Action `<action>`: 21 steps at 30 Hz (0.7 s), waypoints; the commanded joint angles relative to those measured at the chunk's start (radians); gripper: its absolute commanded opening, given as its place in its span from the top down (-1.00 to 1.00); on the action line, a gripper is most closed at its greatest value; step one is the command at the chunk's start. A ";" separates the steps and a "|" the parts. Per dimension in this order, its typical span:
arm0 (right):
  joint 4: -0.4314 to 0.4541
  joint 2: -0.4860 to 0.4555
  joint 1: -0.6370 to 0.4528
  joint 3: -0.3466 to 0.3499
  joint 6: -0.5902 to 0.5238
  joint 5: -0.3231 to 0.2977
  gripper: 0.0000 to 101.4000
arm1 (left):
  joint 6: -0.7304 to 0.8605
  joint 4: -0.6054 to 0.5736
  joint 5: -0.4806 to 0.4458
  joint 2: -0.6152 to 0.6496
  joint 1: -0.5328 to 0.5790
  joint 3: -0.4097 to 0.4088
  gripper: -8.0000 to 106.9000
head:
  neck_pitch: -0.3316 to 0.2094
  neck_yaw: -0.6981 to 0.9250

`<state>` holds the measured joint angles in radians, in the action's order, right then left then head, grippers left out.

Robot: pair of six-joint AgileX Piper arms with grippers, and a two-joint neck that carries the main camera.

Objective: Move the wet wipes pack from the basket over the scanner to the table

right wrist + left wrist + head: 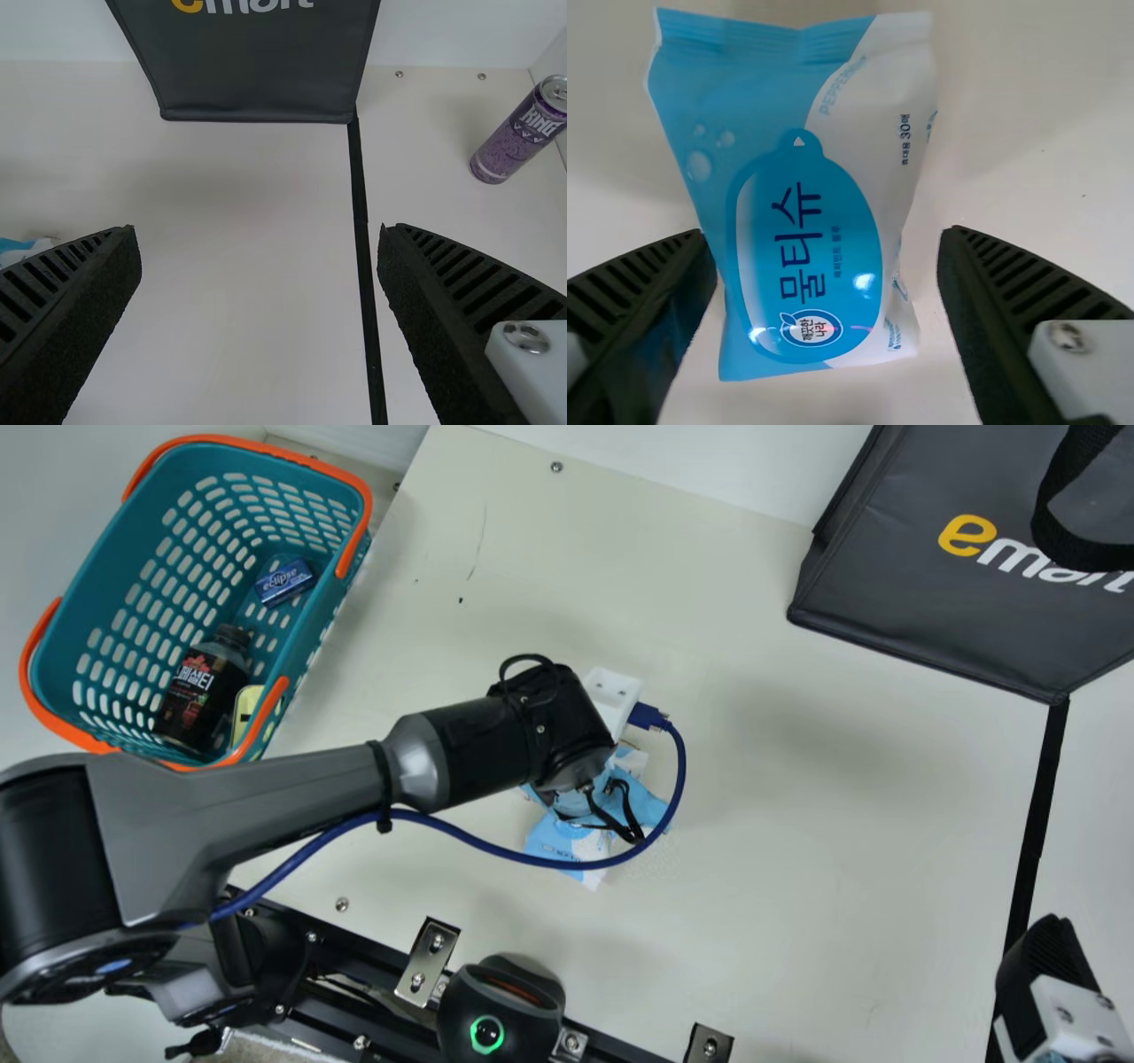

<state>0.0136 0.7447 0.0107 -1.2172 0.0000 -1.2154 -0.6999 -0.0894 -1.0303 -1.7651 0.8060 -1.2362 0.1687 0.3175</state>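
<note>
Wet wipes pack (797, 204) is seen lying flat on the table (797, 850), beyond the scanner (500, 1010) and a little to its right, apart from it. Above the pack the left gripper (826, 237) is held open, its fingers spread to either side and nothing clamped; whether the nearer finger brushes the film cannot be told. The right gripper (257, 235) is likewise open and empty, well to the right of the scanner. As a judgement, the pack can be taken as light, soft and pliable, with moist sheets that will give under pressure inside a thin, slick wrapper. If it must be lifted or straightened, a grip across the full middle, from one long side to the other, would be best; the flat crimped ends offer little to hold and would probably let the body sag or swing. Only moderate pressure should be needed: too much might make the contents bulge and slide away, or strain the seams. No fragility is expected. Though the pack is already resting beyond the scanner, the placing itself is not yet done, and whether a scan was registered cannot be told.
</note>
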 commanded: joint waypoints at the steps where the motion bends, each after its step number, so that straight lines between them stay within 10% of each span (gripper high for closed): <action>1: 0.000 0.000 0.000 0.000 0.000 0.000 -0.87 | 0.007 -0.006 0.007 0.017 -0.007 0.003 -0.69 | -0.030 0.004; 21: 0.000 0.000 0.000 0.000 0.000 -0.001 -0.87 | 0.242 -0.044 -0.010 0.340 -0.235 0.081 -0.71 | -0.030 0.004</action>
<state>0.0136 0.7447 0.0107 -1.2172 0.0000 -1.2163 -0.4719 -0.1430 -1.0368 -1.4536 0.5861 -1.1601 0.1687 0.3175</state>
